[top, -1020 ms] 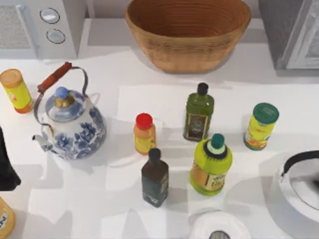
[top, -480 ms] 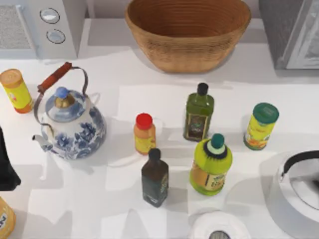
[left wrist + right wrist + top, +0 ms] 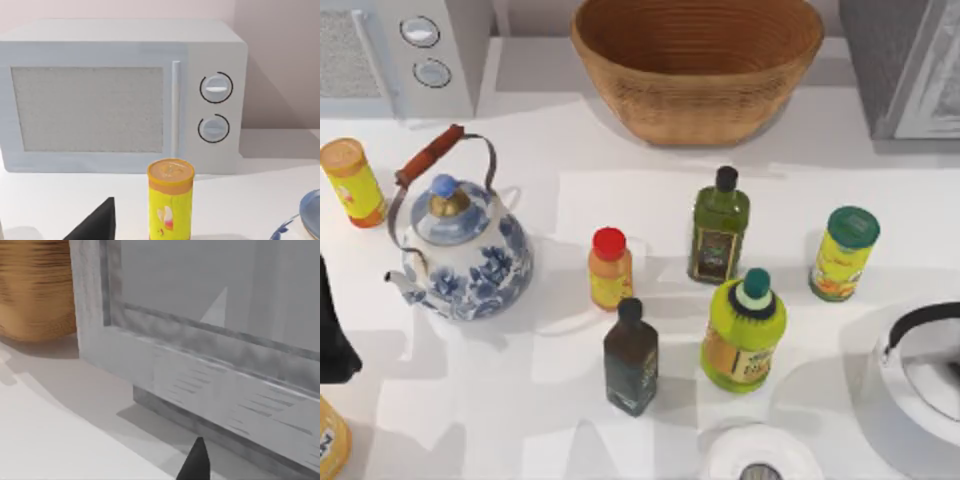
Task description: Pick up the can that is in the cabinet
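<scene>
The cabinet (image 3: 890,60) is the grey speckled unit at the table's far right corner, and its white-framed door panel (image 3: 938,90) faces the table. The can in the cabinet is hidden. In the right wrist view the door panel (image 3: 210,285) and the grey speckled lower frame (image 3: 200,385) are close ahead, and one dark fingertip (image 3: 196,464) of my right gripper points at the cabinet's base. My left arm (image 3: 332,330) rests at the table's left edge. A dark fingertip (image 3: 97,225) of my left gripper shows in the left wrist view.
A wicker basket (image 3: 697,62) stands left of the cabinet and a white microwave (image 3: 405,50) at far left. The table holds a blue-white teapot (image 3: 465,245), a yellow can (image 3: 353,182), a green-lidded can (image 3: 842,253), several bottles (image 3: 718,225) and a white kettle (image 3: 925,375).
The white-framed door edge at the top right looks slightly more slanted than before. Everything else on the table is unmoved.
</scene>
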### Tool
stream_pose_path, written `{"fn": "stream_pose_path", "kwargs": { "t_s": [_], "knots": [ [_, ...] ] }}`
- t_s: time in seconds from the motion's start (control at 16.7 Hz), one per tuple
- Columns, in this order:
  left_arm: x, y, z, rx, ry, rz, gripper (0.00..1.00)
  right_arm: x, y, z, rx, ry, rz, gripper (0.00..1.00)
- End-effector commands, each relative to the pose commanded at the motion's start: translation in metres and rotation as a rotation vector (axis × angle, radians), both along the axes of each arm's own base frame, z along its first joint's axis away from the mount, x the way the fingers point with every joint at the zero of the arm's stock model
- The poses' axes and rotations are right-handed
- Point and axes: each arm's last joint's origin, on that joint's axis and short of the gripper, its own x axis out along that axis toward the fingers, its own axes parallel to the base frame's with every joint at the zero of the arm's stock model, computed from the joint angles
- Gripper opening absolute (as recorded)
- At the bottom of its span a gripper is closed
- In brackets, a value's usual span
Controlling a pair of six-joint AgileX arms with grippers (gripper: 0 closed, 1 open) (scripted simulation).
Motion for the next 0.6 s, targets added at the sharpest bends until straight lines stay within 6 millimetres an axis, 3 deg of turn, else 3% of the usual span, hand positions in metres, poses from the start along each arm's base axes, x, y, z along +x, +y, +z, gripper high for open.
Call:
{"fn": "stream_pose_path", "kwargs": {
  "t_s": [0.24, 0.6],
  "knots": [
    [0.0000, 0.0000, 0.0000, 0.000, 0.000, 0.000, 1.00, 0.0000, 0.0000, 0.0000, 0.000, 0.000, 0.000, 0.98],
    [0.0000, 0.0000, 0.0000, 0.000, 0.000, 0.000, 1.00, 0.0000, 0.0000, 0.0000, 0.000, 0.000, 0.000, 1.00]
  ]
}}
